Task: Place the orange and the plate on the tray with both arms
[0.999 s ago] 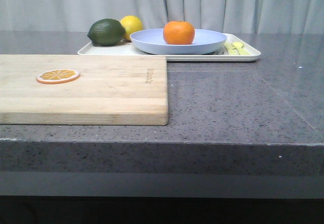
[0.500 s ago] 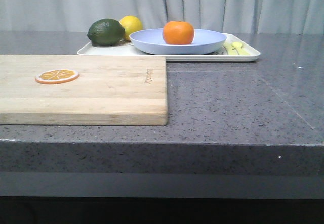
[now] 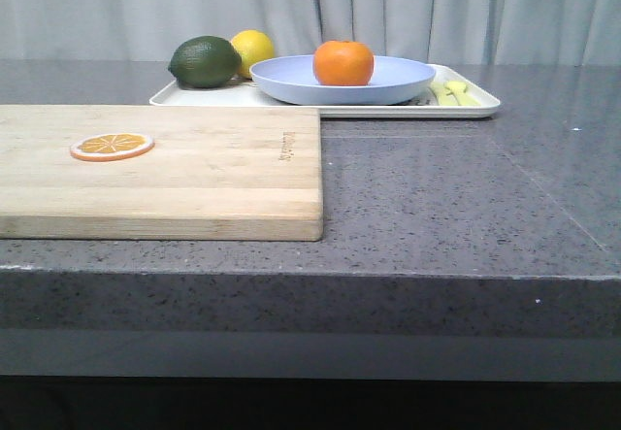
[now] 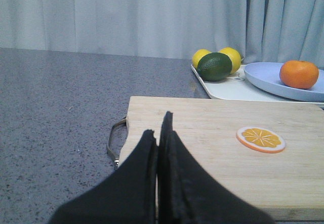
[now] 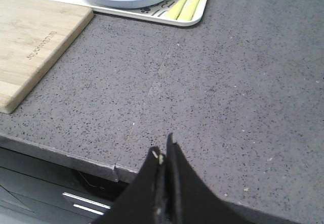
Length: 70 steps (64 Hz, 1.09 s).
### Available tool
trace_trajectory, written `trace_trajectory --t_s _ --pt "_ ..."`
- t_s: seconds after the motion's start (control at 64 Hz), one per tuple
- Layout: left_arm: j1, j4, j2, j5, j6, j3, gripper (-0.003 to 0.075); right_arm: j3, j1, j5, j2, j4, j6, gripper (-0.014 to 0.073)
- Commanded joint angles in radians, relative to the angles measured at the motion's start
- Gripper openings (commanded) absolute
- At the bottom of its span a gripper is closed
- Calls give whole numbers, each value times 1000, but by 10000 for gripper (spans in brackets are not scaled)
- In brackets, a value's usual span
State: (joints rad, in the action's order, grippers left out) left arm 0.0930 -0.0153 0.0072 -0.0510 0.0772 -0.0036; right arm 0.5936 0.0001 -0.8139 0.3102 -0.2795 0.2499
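- The tray (image 3: pixel 466 110) lies at the far side of the counter (image 3: pixel 437 197), just behind the cutting board (image 3: pixel 194 173).
- The plate (image 3: pixel 342 85) rests on the tray, and the orange (image 3: pixel 343 62) sits in the plate.
- Also on the tray, on the plate's left, are a lime (image 3: pixel 204 61) and a lemon (image 3: pixel 254 48); the left wrist view shows a second lemon (image 4: pixel 200 57) behind the lime.
- On the plate's right, a pale yellow-green fork and spoon (image 5: pixel 187 4) lie on the tray.
- An orange slice (image 3: pixel 111 146) lies flat on the cutting board, well short of the tray.
- The counter is dark speckled stone; a grey curtain (image 3: pixel 388 8) hangs behind the tray.
- The left gripper (image 4: pixel 159 143) hovers over the near end of the cutting board, fingers pressed together and holding nothing.
- The right gripper (image 5: pixel 163 155) is over the counter's front edge, well away from the tray, fingers likewise together and empty.
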Motion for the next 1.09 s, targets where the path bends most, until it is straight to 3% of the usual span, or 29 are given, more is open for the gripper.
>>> trace_trajectory --t_s 0.0,1.077 --pt "-2 46 -10 160 2 26 -20 24 -2 73 8 -18 5 -65" --pt "2 46 -30 152 2 38 -20 24 -2 73 8 -18 5 -65"
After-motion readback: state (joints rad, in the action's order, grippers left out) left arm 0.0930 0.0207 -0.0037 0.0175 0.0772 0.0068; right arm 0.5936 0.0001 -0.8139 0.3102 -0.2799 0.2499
